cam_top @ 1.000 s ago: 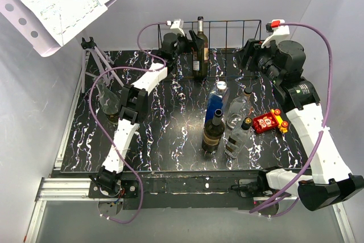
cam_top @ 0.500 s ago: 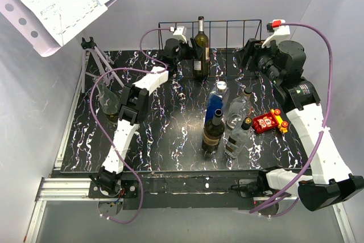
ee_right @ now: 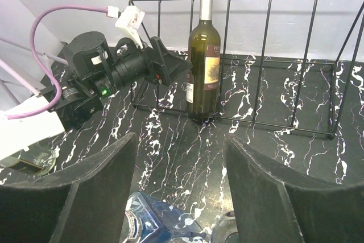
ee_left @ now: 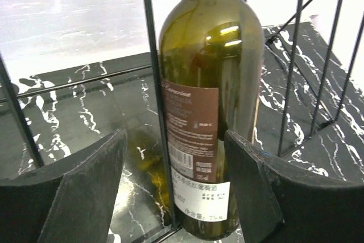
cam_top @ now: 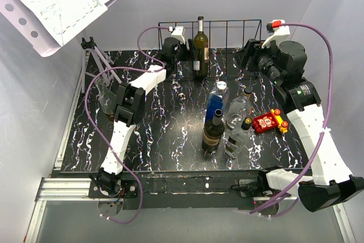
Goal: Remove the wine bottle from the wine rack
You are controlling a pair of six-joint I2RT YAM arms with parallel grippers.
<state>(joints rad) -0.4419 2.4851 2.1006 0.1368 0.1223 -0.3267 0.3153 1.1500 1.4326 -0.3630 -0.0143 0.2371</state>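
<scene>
From above, we saw the wine bottle (cam_top: 200,49) upright in the left half of the wine rack (cam_top: 239,22) at the table's (cam_top: 165,135) far edge, with the left gripper (cam_top: 186,55) just beside it. At the left wrist, that gripper gaped wide — bottle and a rack bar beyond its fingertips, untouched. At the right wrist, the right gripper (ee_right: 179,140) stood wide too, holding nothing — well short of the rack.
</scene>
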